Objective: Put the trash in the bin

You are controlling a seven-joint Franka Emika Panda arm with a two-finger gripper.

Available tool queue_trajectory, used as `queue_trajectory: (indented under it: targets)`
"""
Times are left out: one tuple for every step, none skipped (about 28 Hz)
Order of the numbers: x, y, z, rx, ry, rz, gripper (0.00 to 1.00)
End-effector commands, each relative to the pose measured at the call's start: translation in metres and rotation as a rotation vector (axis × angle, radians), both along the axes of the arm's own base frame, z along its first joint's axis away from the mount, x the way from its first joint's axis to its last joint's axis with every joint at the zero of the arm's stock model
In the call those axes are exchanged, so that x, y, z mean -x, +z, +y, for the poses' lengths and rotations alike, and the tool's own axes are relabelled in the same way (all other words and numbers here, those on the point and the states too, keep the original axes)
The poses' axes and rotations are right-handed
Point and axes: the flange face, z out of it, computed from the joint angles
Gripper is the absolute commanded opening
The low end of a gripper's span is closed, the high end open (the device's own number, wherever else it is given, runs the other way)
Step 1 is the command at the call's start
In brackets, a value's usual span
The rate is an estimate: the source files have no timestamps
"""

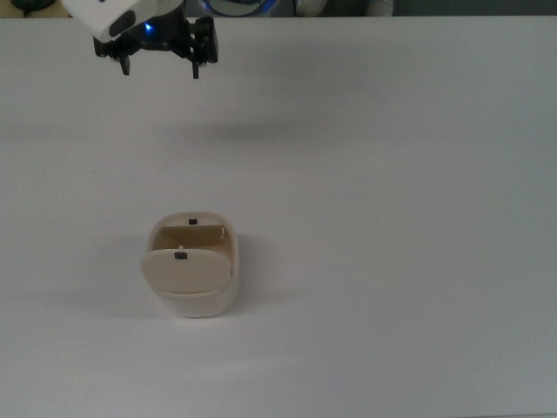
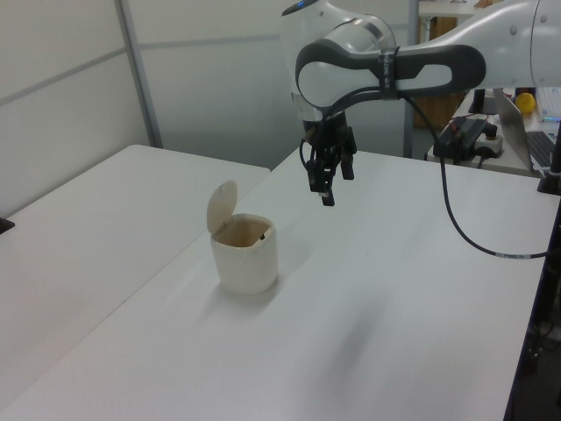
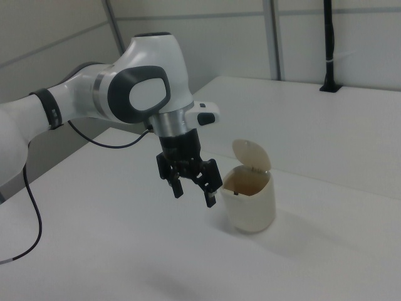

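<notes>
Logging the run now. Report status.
Gripper open, empty, raised off the table, clear of the bin. Bin lid tipped open. No trash visible. Nothing in the way.

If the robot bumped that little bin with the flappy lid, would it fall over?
Probably it would slide or tip easily: the bin looks like thin, hollow plastic, so likely light. Its lid stands up on one side, which may make it a bit top-heavy there. Its wide base should help steady it against a gentle nudge.
</notes>
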Motion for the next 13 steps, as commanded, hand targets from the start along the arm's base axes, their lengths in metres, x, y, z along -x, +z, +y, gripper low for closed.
queue_trajectory:
  targets:
    - [0.0107, 0.0093, -0.0031, -0.032, 0.008, 0.002, 1.00]
    - [0.0109, 0.0093, -0.0048, -0.032, 0.005, 0.002, 1.00]
    - [0.0110, 0.0093, -0.0057, -0.032, 0.003, 0.002, 1.00]
    - [0.0115, 0.0102, -0.0066, -0.033, 0.002, 0.000, 1.00]
    - [0.0116, 0.0100, -0.0066, -0.033, 0.002, 0.002, 1.00]
    - [0.0116, 0.0100, -0.0066, -0.033, 0.002, 0.002, 1.00]
    - [0.0117, 0.0100, -0.0074, -0.033, 0.000, 0.002, 1.00]
    - [0.0119, 0.0117, -0.0083, -0.032, -0.001, -0.003, 1.00]
    - [0.0120, 0.0118, -0.0092, -0.032, -0.003, -0.003, 1.00]
    - [0.0125, 0.0125, -0.0092, -0.033, -0.003, -0.003, 1.00]
    - [0.0129, 0.0134, -0.0092, -0.033, -0.003, -0.004, 1.00]
    - [0.0134, 0.0152, -0.0093, -0.033, -0.003, -0.009, 1.00]
    - [0.0142, 0.0160, -0.0110, -0.033, -0.006, -0.009, 1.00]
